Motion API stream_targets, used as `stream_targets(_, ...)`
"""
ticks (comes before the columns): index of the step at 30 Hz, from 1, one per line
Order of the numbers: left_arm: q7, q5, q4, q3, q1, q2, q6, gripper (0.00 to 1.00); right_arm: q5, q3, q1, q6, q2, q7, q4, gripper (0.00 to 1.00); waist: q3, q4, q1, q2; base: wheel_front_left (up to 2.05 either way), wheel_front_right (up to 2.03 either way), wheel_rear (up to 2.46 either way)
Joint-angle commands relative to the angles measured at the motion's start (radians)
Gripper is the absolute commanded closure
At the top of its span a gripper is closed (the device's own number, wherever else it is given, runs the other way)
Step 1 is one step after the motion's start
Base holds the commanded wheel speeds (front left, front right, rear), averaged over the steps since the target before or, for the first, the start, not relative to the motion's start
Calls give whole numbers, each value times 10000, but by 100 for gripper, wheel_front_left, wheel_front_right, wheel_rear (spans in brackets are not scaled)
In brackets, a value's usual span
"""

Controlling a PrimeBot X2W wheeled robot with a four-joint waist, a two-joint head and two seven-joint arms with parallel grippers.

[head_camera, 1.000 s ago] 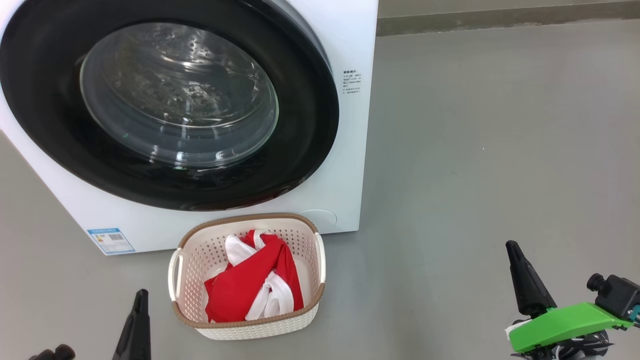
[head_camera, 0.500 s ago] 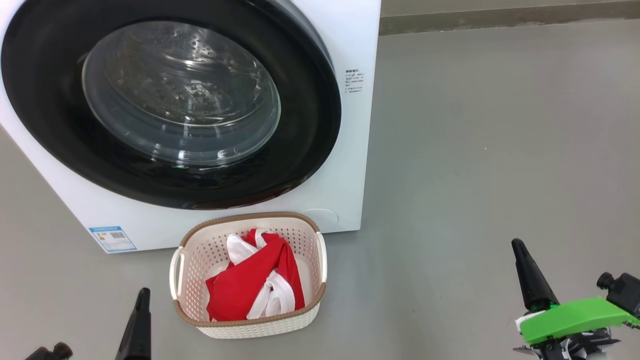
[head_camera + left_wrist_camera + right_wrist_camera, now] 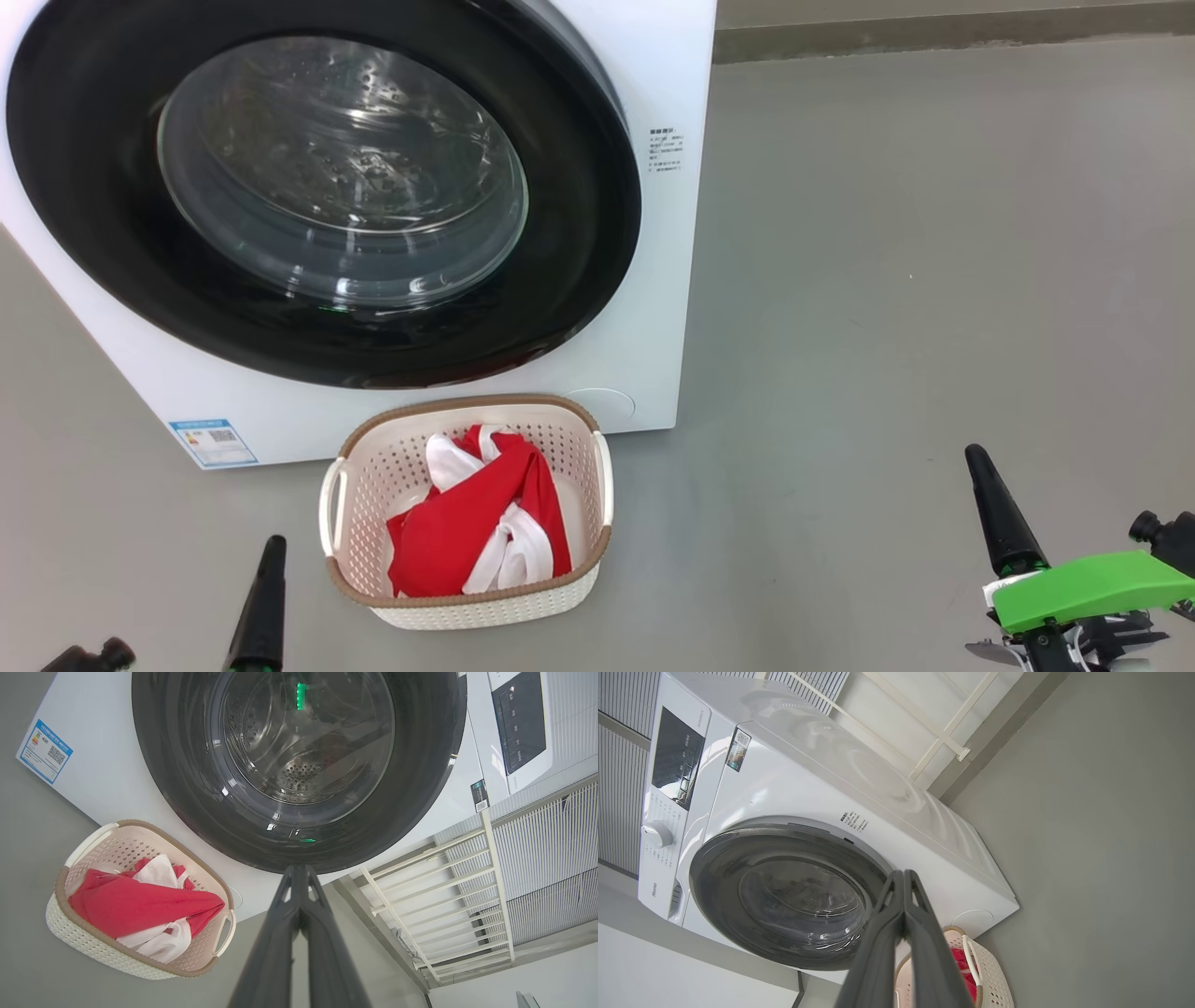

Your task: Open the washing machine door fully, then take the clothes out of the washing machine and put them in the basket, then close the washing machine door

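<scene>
The washing machine (image 3: 658, 308) stands white at the upper left, and its round black door (image 3: 579, 187) lies flush against the front, glass window (image 3: 341, 173) showing a bare steel drum. On the floor before it sits the cream basket (image 3: 485, 611) with the red and white clothes (image 3: 467, 537) piled inside. My left gripper (image 3: 269, 560) is shut at the lower left, just left of the basket and holding nothing. My right gripper (image 3: 978, 462) is shut and empty at the lower right, well away from the basket. Both wrist views show the fingers pressed together, left (image 3: 299, 870) and right (image 3: 903, 873).
Grey floor (image 3: 896, 280) stretches to the right of the machine up to a dark skirting strip (image 3: 934, 33). A white rail frame (image 3: 434, 891) and ribbed wall panels stand beside the machine. A blue label (image 3: 213, 442) marks the machine's lower left front.
The whole head view has drifted slightly, so the camera moved. My right gripper has shifted a little further right in the picture. The basket, clothes and door stay as they were.
</scene>
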Motion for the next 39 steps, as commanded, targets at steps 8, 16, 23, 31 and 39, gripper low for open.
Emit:
stream_targets(8,295,-1091,-37,190,-658,102,-49,100,1065,-9,-542,-6,-78,289,-162,100,13,32,0,-1,0,0,0)
stream_targets(16,526,-1982,106,201,-772,107,-53,100,1893,-115,-591,-7,-59,526,-105,100,25,62,0,-1,0,0,0)
stream_targets(23,700,-2652,214,210,-858,110,-56,100,2515,-196,-628,-7,-44,706,-63,100,34,84,0,-1,0,0,0)
stream_targets(31,932,-3543,357,221,-972,115,-61,100,3340,-304,-676,-8,-23,945,-6,100,46,114,0,-1,0,0,0)
stream_targets(39,1164,-4437,501,232,-1087,120,-65,100,4168,-414,-726,-9,-2,1186,51,100,58,144,0,-1,0,0,0)
